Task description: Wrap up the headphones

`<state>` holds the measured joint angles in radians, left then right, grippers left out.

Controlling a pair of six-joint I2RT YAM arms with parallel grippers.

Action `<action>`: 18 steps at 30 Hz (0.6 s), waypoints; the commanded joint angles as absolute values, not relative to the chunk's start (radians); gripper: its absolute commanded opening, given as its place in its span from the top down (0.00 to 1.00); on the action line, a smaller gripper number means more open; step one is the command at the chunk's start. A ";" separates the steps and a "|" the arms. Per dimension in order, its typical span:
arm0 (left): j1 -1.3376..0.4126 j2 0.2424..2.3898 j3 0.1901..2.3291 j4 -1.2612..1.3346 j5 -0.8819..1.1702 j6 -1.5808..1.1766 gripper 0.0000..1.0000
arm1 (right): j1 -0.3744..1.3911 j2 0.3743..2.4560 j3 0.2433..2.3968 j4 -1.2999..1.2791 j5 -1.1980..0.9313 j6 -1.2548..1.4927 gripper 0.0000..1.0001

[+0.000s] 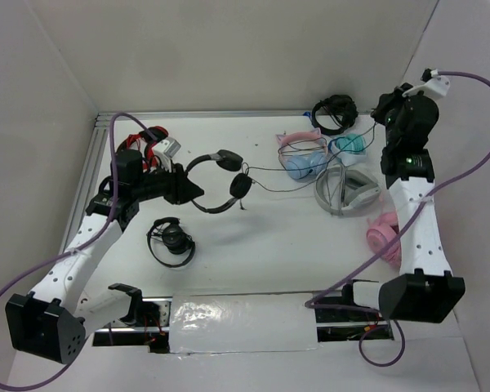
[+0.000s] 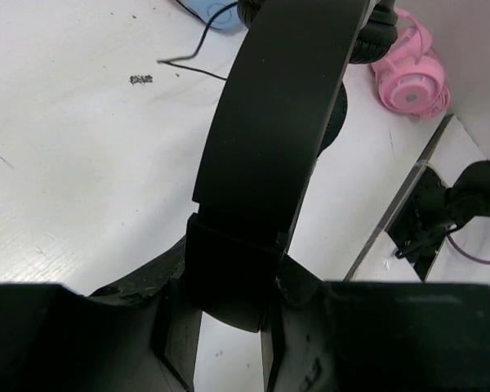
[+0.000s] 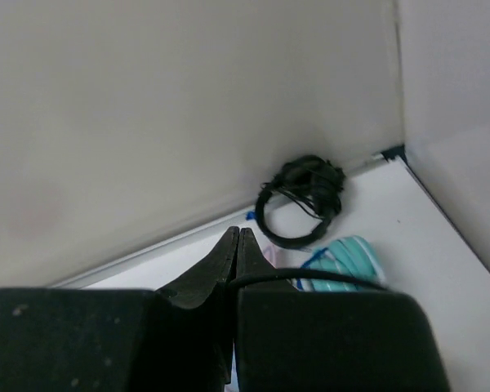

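Two grips carry the risk: your left gripper (image 2: 229, 327) clamps the headphones (image 1: 240, 185) by the headband above the desk's left side, and toward the far right corner your right gripper (image 3: 235, 237) looks pinched shut on the cable (image 1: 265, 170), so spreading the arms could yank it free or snag the blue pair (image 1: 302, 167).

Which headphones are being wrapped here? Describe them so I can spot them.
Look at the table's left half: the left gripper holds the headphones by their thin band. Only this black pair is gripped, with a long cable trailing rightward.
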<state>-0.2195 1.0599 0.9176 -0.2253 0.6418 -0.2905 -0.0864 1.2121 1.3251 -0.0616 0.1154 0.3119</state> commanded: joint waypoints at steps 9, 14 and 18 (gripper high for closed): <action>-0.216 0.947 0.890 -0.244 0.554 -0.261 1.00 | -0.143 1.407 1.571 -0.361 0.469 0.512 1.00; -0.212 0.917 0.885 -0.215 0.620 -0.278 1.00 | -0.141 1.359 1.422 -0.247 0.261 0.459 1.00; -0.204 0.957 0.955 -0.215 0.670 -0.308 1.00 | -0.077 1.295 1.242 -0.158 0.086 0.326 0.87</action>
<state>-0.2138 0.9386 0.8795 -0.2783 0.6056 -0.2737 -0.1261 1.3518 1.3342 -0.2588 0.2375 0.4313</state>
